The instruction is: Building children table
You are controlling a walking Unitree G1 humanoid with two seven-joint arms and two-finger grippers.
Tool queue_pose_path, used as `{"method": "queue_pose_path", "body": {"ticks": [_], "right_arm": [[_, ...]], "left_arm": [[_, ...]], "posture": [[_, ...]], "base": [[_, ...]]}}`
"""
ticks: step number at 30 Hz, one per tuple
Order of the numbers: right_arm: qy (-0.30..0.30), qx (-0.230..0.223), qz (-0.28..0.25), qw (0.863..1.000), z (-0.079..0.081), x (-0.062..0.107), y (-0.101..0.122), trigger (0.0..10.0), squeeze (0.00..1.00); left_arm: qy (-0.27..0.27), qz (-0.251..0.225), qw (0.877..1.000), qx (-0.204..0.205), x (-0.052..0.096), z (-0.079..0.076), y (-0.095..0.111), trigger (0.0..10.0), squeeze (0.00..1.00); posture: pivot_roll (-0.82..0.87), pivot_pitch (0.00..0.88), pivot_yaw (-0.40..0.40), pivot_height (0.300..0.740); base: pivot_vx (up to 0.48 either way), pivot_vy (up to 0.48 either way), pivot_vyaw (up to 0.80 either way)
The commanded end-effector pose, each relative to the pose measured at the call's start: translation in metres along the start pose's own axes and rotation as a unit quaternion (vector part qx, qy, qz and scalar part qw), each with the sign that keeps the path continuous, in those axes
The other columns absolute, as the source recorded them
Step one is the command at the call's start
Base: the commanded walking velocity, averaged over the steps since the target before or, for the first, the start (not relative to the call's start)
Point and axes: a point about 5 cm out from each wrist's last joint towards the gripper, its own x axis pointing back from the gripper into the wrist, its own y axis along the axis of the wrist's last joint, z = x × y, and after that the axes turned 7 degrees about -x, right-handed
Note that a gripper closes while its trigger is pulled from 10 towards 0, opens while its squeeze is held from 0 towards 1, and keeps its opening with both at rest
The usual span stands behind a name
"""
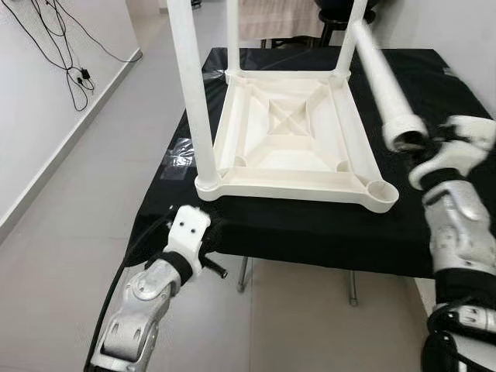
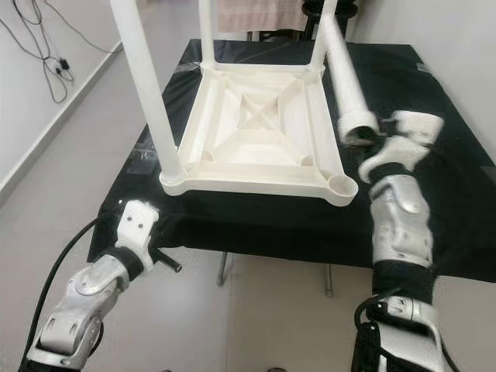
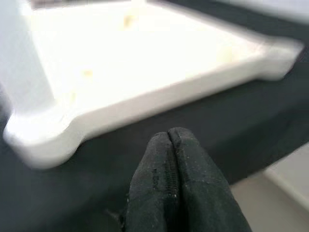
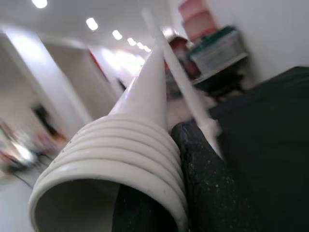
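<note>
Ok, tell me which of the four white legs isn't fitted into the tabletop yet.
The leg in the right gripper, tilted over the near right socket; the other three stand upright in their corners.

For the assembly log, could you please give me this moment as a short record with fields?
tabletop: white tabletop upside down on black-covered table
legs fitted: three, standing upright
empty socket: near right corner
loose leg: white leg, held tilted above the table
right tool: shut on the leg's ribbed end
left tool: shut, empty, at the table's near edge
</note>
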Motion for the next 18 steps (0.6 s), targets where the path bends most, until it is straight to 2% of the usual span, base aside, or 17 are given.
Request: {"method": "queue_pose_path", "body": {"ticks": [1,2,3,4,5,6,7,8,9,10,13,14,15,16,17,18], "right_arm": [[0.087,-0.089,-0.057,0.991,0.019,0.002,0.022,10.0,0.00],[0.087,-0.089,-0.057,0.991,0.019,0.002,0.022,10.0,0.00],[0.133,-0.127,-0.079,0.980,0.028,0.006,0.030,10.0,0.00],[0.180,-0.168,-0.095,0.965,0.038,0.010,0.037,10.0,0.00],[0.225,-0.207,-0.105,0.946,0.047,0.013,0.043,10.0,0.00],[0.225,-0.207,-0.105,0.946,0.047,0.013,0.043,10.0,0.00],[0.267,-0.224,-0.102,0.932,0.057,0.016,0.045,10.0,0.00],[0.267,-0.224,-0.102,0.932,0.057,0.016,0.045,10.0,0.00],[0.358,-0.247,-0.072,0.897,0.080,0.027,0.040,10.0,0.00],[0.358,-0.247,-0.072,0.897,0.080,0.027,0.040,10.0,0.00],[0.442,-0.239,0.009,0.864,0.102,0.043,0.017,10.0,0.00],[0.466,-0.240,0.033,0.851,0.107,0.048,0.012,10.0,0.00],[0.483,-0.247,0.048,0.839,0.111,0.052,0.009,10.0,0.00],[0.483,-0.247,0.048,0.839,0.111,0.052,0.009,10.0,0.00],[0.496,-0.260,0.060,0.826,0.114,0.053,0.006,10.0,0.00],[0.496,-0.260,0.060,0.826,0.114,0.053,0.006,10.0,0.00]], "left_arm": [[-0.020,-0.024,0.999,0.029,-0.003,-0.003,0.012,10.0,0.00],[-0.020,-0.024,0.999,0.029,-0.003,-0.003,0.012,10.0,0.00],[-0.029,-0.040,0.998,0.046,-0.006,-0.003,0.020,10.0,0.00],[-0.037,-0.061,0.996,0.060,-0.009,-0.003,0.030,10.0,0.00],[-0.051,-0.077,0.994,0.055,-0.010,-0.003,0.040,10.0,0.00],[-0.051,-0.077,0.994,0.055,-0.010,-0.003,0.040,10.0,0.00],[-0.067,-0.092,0.992,0.049,-0.011,-0.003,0.048,10.0,0.00],[-0.067,-0.092,0.992,0.049,-0.011,-0.003,0.048,10.0,0.00],[-0.090,-0.122,0.987,0.053,-0.010,-0.003,0.064,10.0,0.00],[-0.090,-0.122,0.987,0.053,-0.010,-0.003,0.064,10.0,0.00],[-0.120,-0.163,0.976,0.083,-0.007,-0.002,0.082,10.0,0.00],[-0.139,-0.180,0.968,0.103,-0.004,-0.003,0.089,10.0,0.56],[-0.168,-0.201,0.957,0.123,0.000,-0.005,0.096,10.0,1.00],[-0.168,-0.201,0.957,0.123,0.000,-0.005,0.096,10.0,1.00],[-0.199,-0.229,0.941,0.151,0.005,-0.008,0.106,10.0,1.00],[-0.199,-0.229,0.941,0.151,0.005,-0.008,0.106,10.0,1.00]], "posture": [[-0.01,0.080,0.042,0.740],[-0.01,0.080,0.042,0.740],[-0.01,0.079,0.043,0.740],[-0.01,0.078,0.042,0.740],[-0.01,0.076,0.046,0.740],[-0.01,0.076,0.046,0.740],[-0.01,0.076,0.046,0.740],[-0.01,0.076,0.046,0.740],[-0.01,0.075,0.044,0.740],[-0.01,0.075,0.044,0.740],[0.00,0.070,0.041,0.740],[0.01,0.069,0.038,0.740],[0.01,0.069,0.038,0.740],[0.01,0.069,0.038,0.740],[0.01,0.069,0.034,0.740],[0.01,0.069,0.034,0.740]], "base": [[0.000,0.000,0.00],[0.000,0.000,0.00],[0.000,0.000,0.00],[0.000,0.000,0.00],[0.000,0.000,0.00],[0.000,0.000,0.00],[0.000,0.000,0.00],[0.000,0.000,0.00],[0.000,0.000,0.00],[0.000,0.000,0.00],[0.000,0.000,0.00],[0.000,0.000,0.00],[0.000,0.000,0.00],[0.000,0.000,0.00],[0.000,0.000,0.00],[0.000,0.000,0.00]]}}
